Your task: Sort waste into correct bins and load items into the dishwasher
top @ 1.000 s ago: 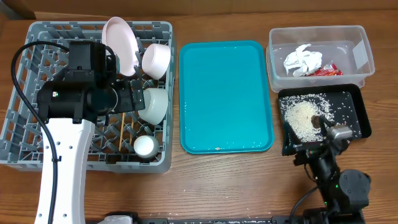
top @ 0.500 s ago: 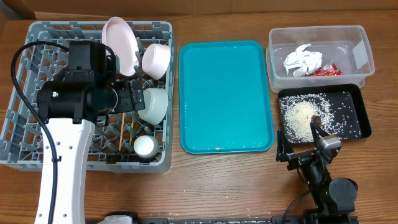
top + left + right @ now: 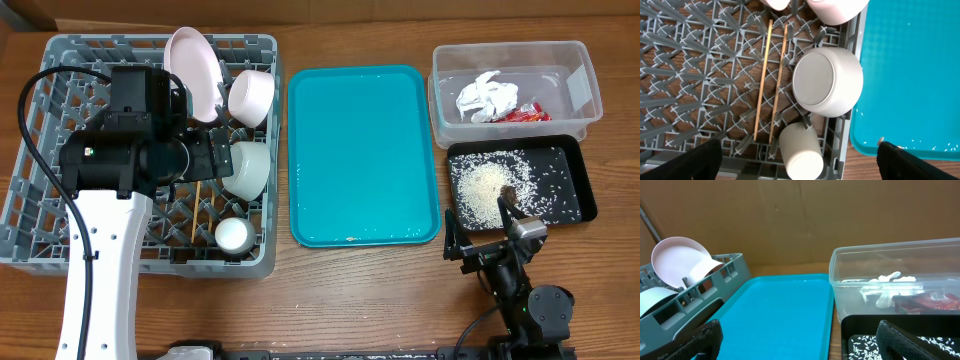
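Note:
The grey dish rack [image 3: 60,215] holds an upright light pink plate [image 3: 195,70], two white bowls [image 3: 250,95] [image 3: 245,165], a small cup [image 3: 233,235] and two chopsticks [image 3: 197,205]. A second plate is hidden. My left gripper [image 3: 800,160] hangs open and empty over the rack, above the cup [image 3: 800,150], beside a bowl [image 3: 827,82] and the chopsticks [image 3: 762,80]. The clear tub [image 3: 590,75] holds the napkin [image 3: 488,98] and the snack wrapper [image 3: 522,113]. The black tray [image 3: 575,160] holds rice [image 3: 485,190] and a brown scrap [image 3: 508,193]. My right gripper [image 3: 487,240] is open and empty at the tray's front edge.
A teal tray [image 3: 362,155] lies between the rack and the bins, with a few rice grains at its front edge. The right wrist view shows the teal tray [image 3: 775,310], the tub [image 3: 895,265] and the black tray's rim [image 3: 865,322] ahead. My left arm covers the rack's middle.
One second ago the black tray lay flat in the same place. It still lies flat and square, and my right gripper has moved down. The left arm has not moved.

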Controlling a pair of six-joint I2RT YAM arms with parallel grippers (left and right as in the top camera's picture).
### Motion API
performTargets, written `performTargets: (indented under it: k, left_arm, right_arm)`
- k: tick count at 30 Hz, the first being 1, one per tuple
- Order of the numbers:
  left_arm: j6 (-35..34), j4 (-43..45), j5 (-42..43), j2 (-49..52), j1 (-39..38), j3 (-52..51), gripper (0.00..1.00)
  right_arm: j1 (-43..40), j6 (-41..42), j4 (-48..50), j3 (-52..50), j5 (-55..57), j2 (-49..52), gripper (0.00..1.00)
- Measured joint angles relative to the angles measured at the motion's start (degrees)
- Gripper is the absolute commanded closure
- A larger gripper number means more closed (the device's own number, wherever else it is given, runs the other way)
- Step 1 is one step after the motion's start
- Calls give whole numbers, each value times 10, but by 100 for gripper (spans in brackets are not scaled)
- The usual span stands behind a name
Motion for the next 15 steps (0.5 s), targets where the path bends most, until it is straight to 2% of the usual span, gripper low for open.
performTargets:
  k: [15]
  left_arm:
    - [0,0,0,0,0,0,0]
  right_arm:
    - [0,0,0,0,0,0,0]
